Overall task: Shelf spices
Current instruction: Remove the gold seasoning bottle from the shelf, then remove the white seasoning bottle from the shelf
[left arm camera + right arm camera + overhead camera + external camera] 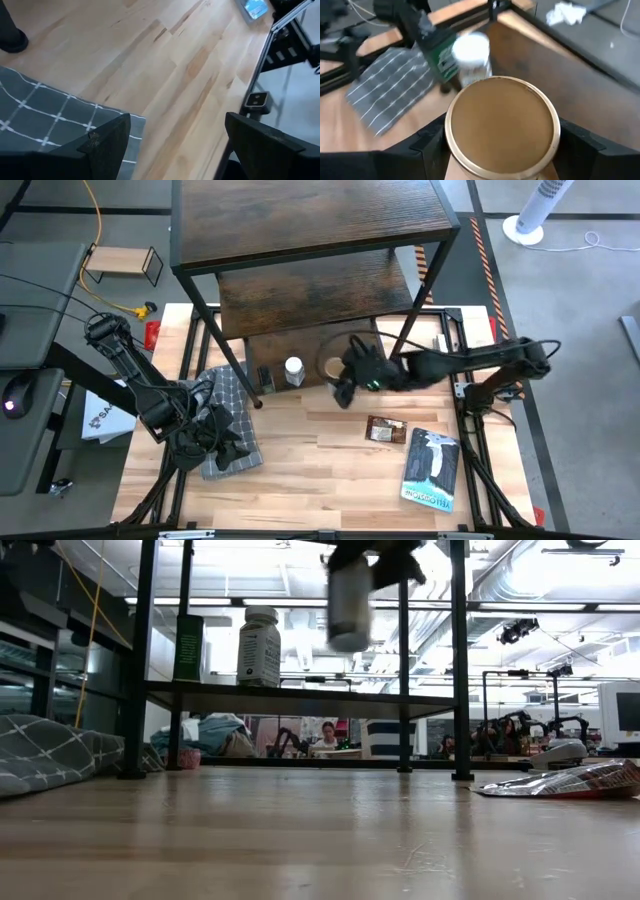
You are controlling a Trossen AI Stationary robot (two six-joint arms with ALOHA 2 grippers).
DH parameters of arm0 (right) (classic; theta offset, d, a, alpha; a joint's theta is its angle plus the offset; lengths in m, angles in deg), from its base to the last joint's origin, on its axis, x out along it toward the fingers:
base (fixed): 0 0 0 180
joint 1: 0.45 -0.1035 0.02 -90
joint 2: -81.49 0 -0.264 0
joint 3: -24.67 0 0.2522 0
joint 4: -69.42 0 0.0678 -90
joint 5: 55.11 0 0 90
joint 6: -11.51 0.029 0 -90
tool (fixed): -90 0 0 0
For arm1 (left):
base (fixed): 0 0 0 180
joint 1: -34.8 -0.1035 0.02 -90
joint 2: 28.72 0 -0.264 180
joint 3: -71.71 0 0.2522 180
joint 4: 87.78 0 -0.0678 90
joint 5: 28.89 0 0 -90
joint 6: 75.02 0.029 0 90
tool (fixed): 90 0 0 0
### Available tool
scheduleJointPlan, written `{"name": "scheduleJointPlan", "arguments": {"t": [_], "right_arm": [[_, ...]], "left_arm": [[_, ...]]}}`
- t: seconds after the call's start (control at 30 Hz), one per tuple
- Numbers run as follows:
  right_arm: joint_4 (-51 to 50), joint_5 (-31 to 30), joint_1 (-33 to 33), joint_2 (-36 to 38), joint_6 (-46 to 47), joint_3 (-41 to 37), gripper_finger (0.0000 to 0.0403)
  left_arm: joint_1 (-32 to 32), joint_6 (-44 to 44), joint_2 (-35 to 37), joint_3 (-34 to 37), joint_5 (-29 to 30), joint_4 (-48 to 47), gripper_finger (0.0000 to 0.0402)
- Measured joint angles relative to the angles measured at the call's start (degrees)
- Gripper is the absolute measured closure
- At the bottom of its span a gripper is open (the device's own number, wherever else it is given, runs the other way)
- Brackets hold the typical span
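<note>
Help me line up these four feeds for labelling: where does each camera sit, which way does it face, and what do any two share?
High view: above the table, looking straight down; both arms show, right gripper at the shelf.
Low view: at tabletop height, facing the room; the tan canister hangs from above.
Left wrist view: over the grey cloth, left gripper open.
Right wrist view: down onto the tan canister between its own fingers.
Shared: the white-capped jar also shows in the low and right wrist views.
</note>
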Motion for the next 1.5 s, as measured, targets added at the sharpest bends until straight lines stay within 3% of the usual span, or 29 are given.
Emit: {"name": "scheduleJointPlan", "arguments": {"t": [0.27, 0.43, 0.6, 0.87, 0.93, 1.07, 1.17, 1.37, 1.5], "right_arm": [[-17.28, -5.92, -14.85, 0.78, 25.27, 0.11, 0.0143], [-19.26, -10.62, -22.39, -6.0, 40.17, 0.11, 0.0143], [-14.52, -15.23, -27.02, -14.78, 46.06, 0.11, 0.0143], [-1.73, -15.4, -30.27, -23.9, 46.24, 0.09, 0.0143], [-1.72, -15.67, -30.88, -24.46, 46.48, 0.09, 0.0127], [-3.03, -14.2, -31.55, -24.47, 44.92, 0.11, 0.0063], [-3.24, -11.89, -31.45, -23.67, 41.93, 0.11, 0.0037], [-3.66, -10.44, -31.45, -21.14, 37.36, 0.11, 0.0031], [-6.34, -12.99, -31.04, -17.98, 36.99, 0.11, 0.0032]], "left_arm": [[0.0, 5.43, 0.0, 0.0, -0.08, -0.85, 0.008], [0.0, 4.68, 0.0, 0.0, 1.37, -0.68, 0.008], [0.02, -1.02, 0.0, 0.0, 5.89, -0.66, 0.008], [0.0, -10.75, 0.0, 0.0, 11.93, -0.56, 0.008], [0.0, -12.3, 0.0, 0.0, 11.95, -0.24, 0.008], [0.0, -14.59, 0.0, 0.0, 12.13, 1.16, 0.008], [0.0, -14.88, 0.0, 0.0, 13.92, 3.81, 0.008], [0.0, -13.71, -0.15, -0.02, 16.8, 7.25, 0.008], [-0.3, -13.67, -0.32, -0.02, 17.42, 8.9, 0.008]]}}
